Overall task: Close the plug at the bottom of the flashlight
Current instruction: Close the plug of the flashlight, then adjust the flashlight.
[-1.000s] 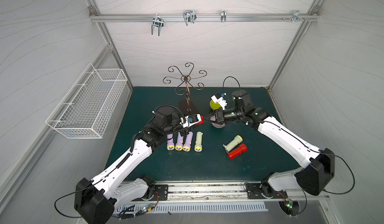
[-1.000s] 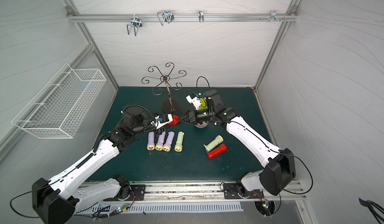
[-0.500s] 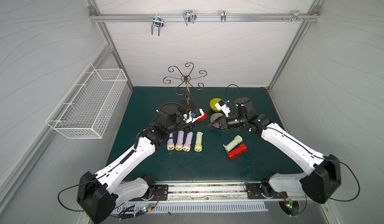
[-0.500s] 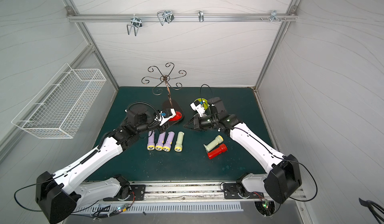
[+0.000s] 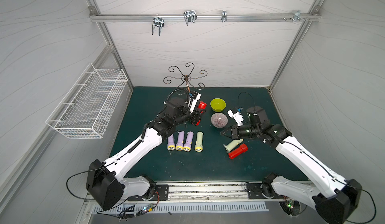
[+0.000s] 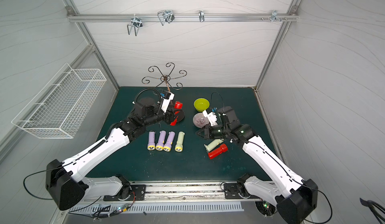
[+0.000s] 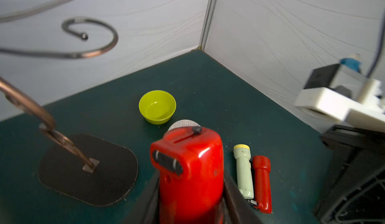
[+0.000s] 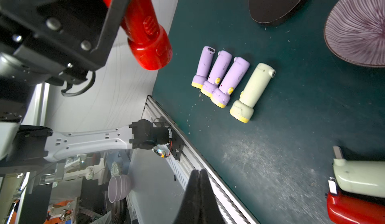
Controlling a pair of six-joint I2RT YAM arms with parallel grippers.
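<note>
My left gripper (image 7: pixel 190 193): jaws partway apart and clamped on the red flashlight (image 7: pixel 190 166), one finger on each flank of its body.
Where the red flashlight is: lifted off the green mat (image 5: pixel 145 100) and held crosswise in my left fingers. Its butt end is on my wrist camera's side and its wide head is on the far side.
Its plug (image 7: pixel 166 162): a dark oval with two metal strips on the butt end. I cannot tell whether it lies fully flush.
My right gripper (image 8: pixel 199 183): jaws pressed together with nothing between them, well apart from the held flashlight.
Beyond my left fingertips: a lime bowl (image 7: pixel 157 106). A striped bowl (image 5: pixel 219 120) sits between it and my right gripper.
Under my right gripper's body: a pale green flashlight (image 5: pixel 233 145) and a second red one (image 5: pixel 238 151), touching, flat on the mat.
Between my two arms: a row of four flashlights (image 5: pixel 184 140), three purple and one pale.
Beside my left gripper: a metal stand (image 5: pixel 187 78), its dark base on the mat near my fingers.
</note>
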